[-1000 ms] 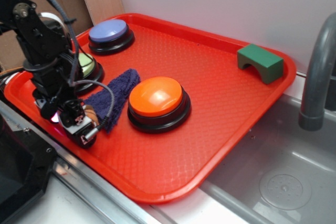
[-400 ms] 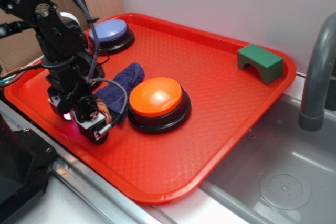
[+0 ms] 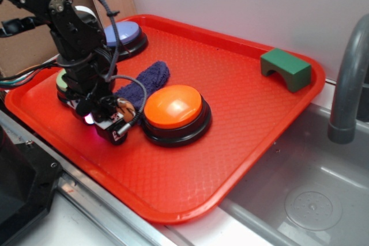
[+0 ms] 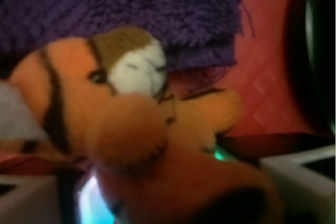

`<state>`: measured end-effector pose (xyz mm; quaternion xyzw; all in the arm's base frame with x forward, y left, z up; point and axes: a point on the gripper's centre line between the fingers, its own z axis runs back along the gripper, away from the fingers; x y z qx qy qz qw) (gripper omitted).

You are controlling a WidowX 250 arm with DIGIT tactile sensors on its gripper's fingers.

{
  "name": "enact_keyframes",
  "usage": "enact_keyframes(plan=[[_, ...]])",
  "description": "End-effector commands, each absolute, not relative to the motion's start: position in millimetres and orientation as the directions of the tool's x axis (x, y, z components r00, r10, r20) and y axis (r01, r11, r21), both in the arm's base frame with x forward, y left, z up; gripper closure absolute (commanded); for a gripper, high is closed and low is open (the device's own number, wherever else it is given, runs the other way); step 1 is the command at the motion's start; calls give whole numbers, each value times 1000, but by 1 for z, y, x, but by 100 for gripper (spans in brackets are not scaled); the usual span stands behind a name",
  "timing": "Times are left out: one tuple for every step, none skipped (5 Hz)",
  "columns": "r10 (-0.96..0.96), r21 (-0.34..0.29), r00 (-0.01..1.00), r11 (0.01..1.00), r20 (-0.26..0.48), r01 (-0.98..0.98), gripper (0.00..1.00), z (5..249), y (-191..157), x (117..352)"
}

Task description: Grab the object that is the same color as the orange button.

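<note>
A red plastic tray [image 3: 242,113] sits beside a grey sink [image 3: 300,200], with a grey faucet [image 3: 349,84] rising at the right edge. At the left of the tray, a black robot arm [image 3: 75,38] reaches down, and its claw [image 3: 115,120] is closing around a small plush tiger [image 3: 124,109], orange with dark stripes and a white patch. In the wrist view the tiger [image 4: 131,129] fills the frame, lying between the white fingers [image 4: 299,174] at the lower corners, blurred by closeness. The tiger sits just left of the large orange button [image 3: 174,110] with its black base, close enough that the claw and the button nearly meet. Directly behind the tiger lies a rumpled dark blue cloth [image 3: 147,80], touching or almost touching it. Farther back is a blue-purple button [image 3: 124,36], and a green button [image 3: 62,82] is mostly hidden behind the arm. A green arch block [image 3: 285,68] stands alone at the far right corner, well apart from everything else.
</note>
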<state>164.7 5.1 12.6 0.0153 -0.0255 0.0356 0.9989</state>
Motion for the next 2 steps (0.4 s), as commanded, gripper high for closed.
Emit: enact_keyframes(plan=[[62, 34, 995, 997, 79, -65, 100, 14, 10, 172], [58, 8, 996, 998, 73, -58, 100, 23, 6, 173]])
